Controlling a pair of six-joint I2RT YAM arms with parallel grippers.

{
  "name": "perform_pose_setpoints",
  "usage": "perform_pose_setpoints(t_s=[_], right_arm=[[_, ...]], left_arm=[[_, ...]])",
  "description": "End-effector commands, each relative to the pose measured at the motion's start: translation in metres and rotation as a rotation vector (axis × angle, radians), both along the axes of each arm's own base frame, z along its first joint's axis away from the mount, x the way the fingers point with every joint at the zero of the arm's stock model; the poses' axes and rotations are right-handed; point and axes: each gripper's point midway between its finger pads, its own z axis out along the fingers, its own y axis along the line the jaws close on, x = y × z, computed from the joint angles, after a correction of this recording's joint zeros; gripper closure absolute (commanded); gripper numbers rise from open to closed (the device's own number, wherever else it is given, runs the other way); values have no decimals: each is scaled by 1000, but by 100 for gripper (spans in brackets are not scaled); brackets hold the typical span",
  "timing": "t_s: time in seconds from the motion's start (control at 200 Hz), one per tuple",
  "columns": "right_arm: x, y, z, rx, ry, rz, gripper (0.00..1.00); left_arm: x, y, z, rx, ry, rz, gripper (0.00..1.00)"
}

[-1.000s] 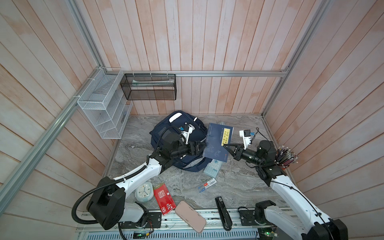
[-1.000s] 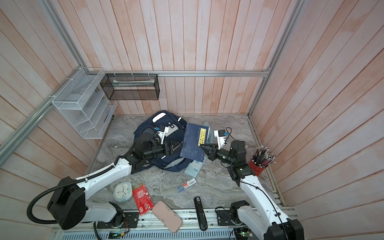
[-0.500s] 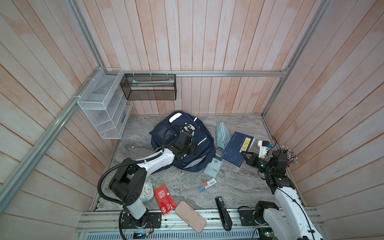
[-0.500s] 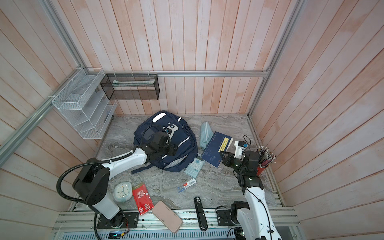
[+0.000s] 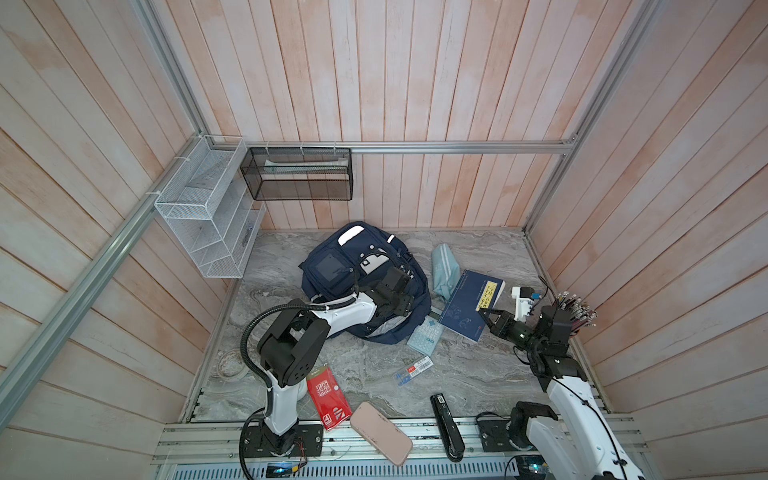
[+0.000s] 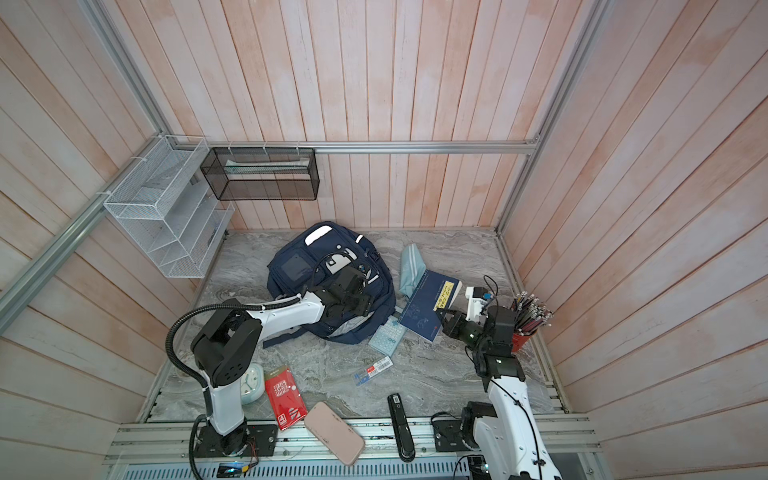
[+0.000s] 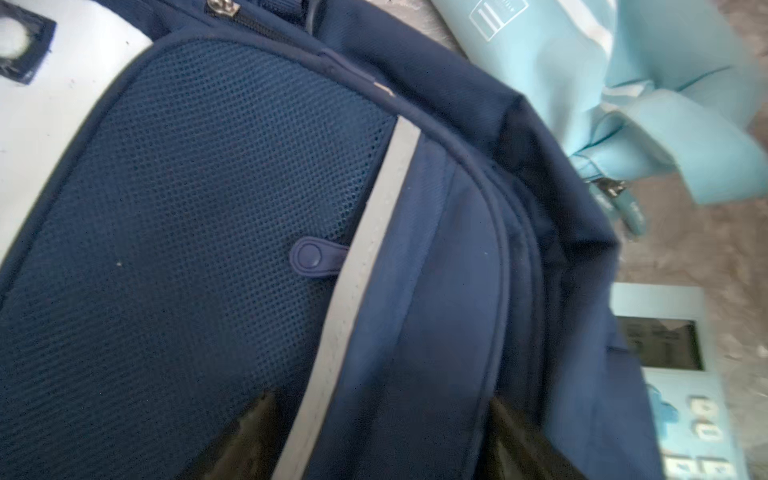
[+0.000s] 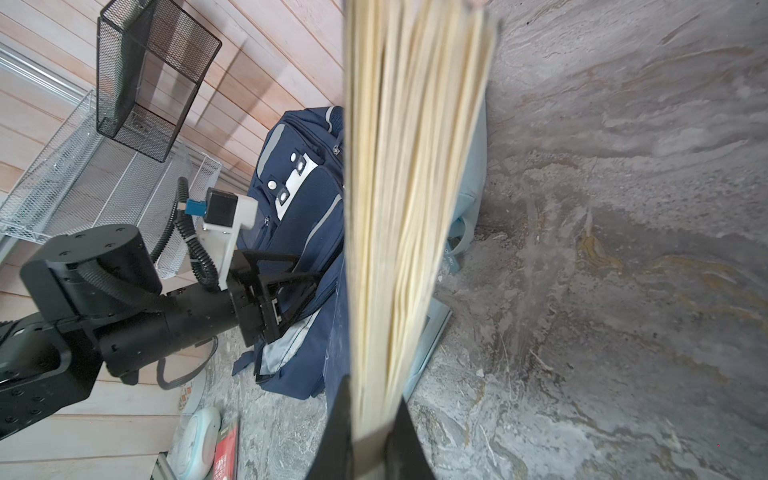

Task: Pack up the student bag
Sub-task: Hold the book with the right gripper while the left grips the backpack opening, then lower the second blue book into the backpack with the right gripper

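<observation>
Clutter is laid along the front edge of the table [image 5: 365,374]: a red booklet [image 5: 326,390], a pink case [image 5: 380,432] and a black stapler [image 5: 446,428], with a small clock [image 6: 251,384] beside the left arm's base. Further in, a pack of pens [image 5: 413,370] is seen, then a pale blue calculator [image 5: 424,338], whose far end touches the bag's edge.

The right gripper [image 5: 486,314] is clamped on the right edge of a navy book [image 5: 469,305]; the page edges are seen pinched between its fingers in the right wrist view. Whether the book's far end rests on the table cannot be told.

The student bag [image 5: 328,270] is found to the left of that gripper, just past the book and calculator. Its long axis is laid near to far, leaning left at the far end, and the grey lining at the near end suggests the mouth is there. The left gripper [image 8: 311,286] is the nearer one: it is held spread wide over the bag's near half, with nothing gripped.

A leftward carry of the book is judged to be called for, and the calculator and the left gripper are placed in that path.

A light blue pouch [image 5: 442,266] is set beside the bag's right flank, and a cup of pencils [image 5: 575,309] behind the right arm. On the walls beyond, a white wire rack [image 5: 199,216] and a black mesh basket [image 5: 297,174] are hung
</observation>
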Motion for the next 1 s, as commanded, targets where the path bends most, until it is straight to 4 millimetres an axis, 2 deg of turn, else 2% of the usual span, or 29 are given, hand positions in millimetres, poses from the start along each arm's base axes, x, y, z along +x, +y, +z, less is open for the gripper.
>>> perform_pose_setpoints(t_s=[0.0, 0.03, 0.055, 0.1, 0.13, 0.215, 0.345, 0.45, 0.565, 0.715, 0.815, 0.925, 0.995], right_arm=[[-1, 4, 5, 26, -39, 28, 100], [-1, 5, 4, 33, -40, 32, 100], [-2, 6, 3, 40, -37, 34, 100], [-3, 7, 0, 54, -33, 38, 100], [-4, 9, -2, 67, -27, 45, 100], [-8, 16, -6, 96, -19, 62, 100], [-8, 34, -3, 131, -24, 71, 100], [-7, 60, 5, 160, -50, 100, 100], [-1, 86, 13, 189, -71, 119, 100], [16, 125, 26, 242, -77, 205, 100], [32, 151, 41, 301, -112, 289, 100], [60, 188, 40, 298, -115, 325, 100], [80, 211, 31, 317, -77, 327, 100]], left_arm=[[4, 9, -11, 59, 4, 26, 32], [3, 6, -12, 47, 11, 16, 39], [2, 3, -12, 33, 16, 6, 50], [1, -2, -10, 11, 26, -7, 76], [1, -4, -5, -1, 32, -8, 100], [1, -3, 18, -23, 25, 12, 100], [3, 2, 80, -114, -43, 29, 100], [3, 11, 127, -200, -79, 38, 100], [2, 25, 163, -294, -92, 52, 100], [-1, 30, 193, -384, -96, 32, 100], [0, 32, 199, -408, -93, 26, 100], [3, 36, 203, -442, -75, 32, 100], [4, 38, 208, -462, -83, 35, 100]])
